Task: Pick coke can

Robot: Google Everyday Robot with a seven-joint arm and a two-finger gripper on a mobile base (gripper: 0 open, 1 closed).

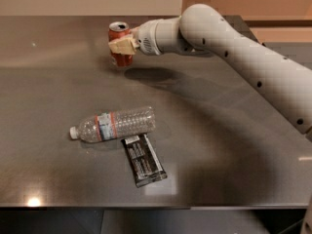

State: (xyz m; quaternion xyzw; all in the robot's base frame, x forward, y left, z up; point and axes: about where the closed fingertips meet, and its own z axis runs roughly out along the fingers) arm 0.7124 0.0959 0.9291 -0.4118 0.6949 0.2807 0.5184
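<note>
Your gripper [120, 45] sits at the can [118, 32], far across the worktop [229, 150]
The fingers [126, 46] clasp its mid-body; it's likely light, thin-walled and slick, so squeeze gently

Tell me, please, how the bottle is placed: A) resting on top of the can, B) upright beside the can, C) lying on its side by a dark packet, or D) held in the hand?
C: the bottle lies on its side with the packet just in front of it, while the hand grips the can farther back.
</note>
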